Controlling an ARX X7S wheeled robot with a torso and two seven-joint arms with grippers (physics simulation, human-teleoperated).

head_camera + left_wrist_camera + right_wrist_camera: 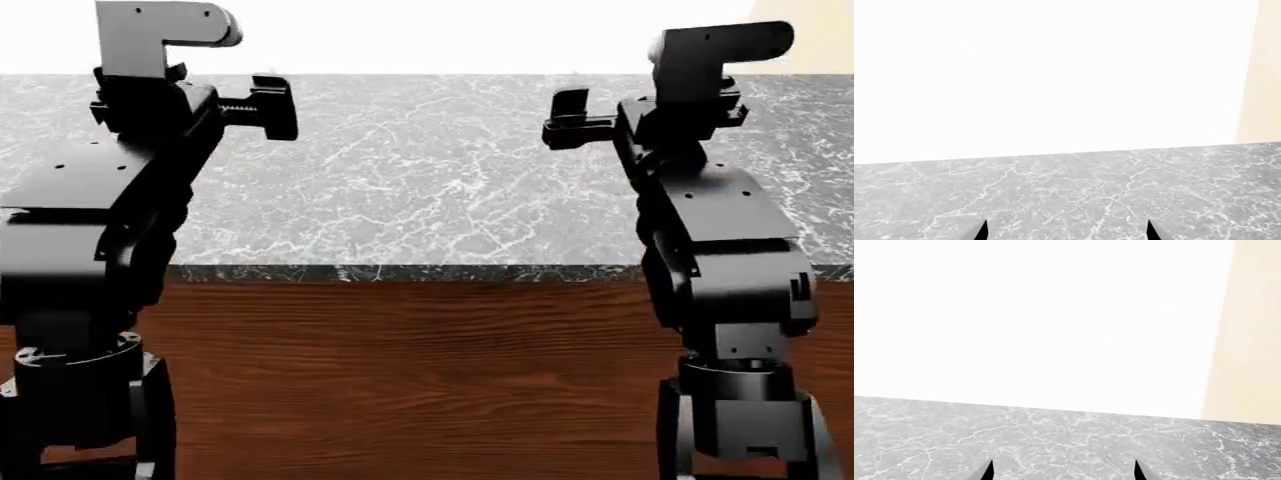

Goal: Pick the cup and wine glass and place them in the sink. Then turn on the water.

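Grey marble-veined counter [441, 170] across the middle of the head view, dark front edge above a reddish wood panel [414, 380] at 6 o'clock. White wall [1054, 75] behind, with a cream strip [1244, 330] toward 1 o'clock.

Left gripper [274, 107] raised at 10 o'clock over the counter, pointing forward toward the back wall. In the left wrist view, two black fingertips [982, 231] set well apart over bare marble, so spread, with nothing between them.

Right gripper [571, 118] raised at 2 o'clock, pointing forward toward the back wall. Its black fingertips [988, 471] likewise parted over marble, holding nothing.

Both black arms bent upward from the lower corners.

No cup, wine glass or sink in any of the three views; possibly off to one side, but cannot tell from here.
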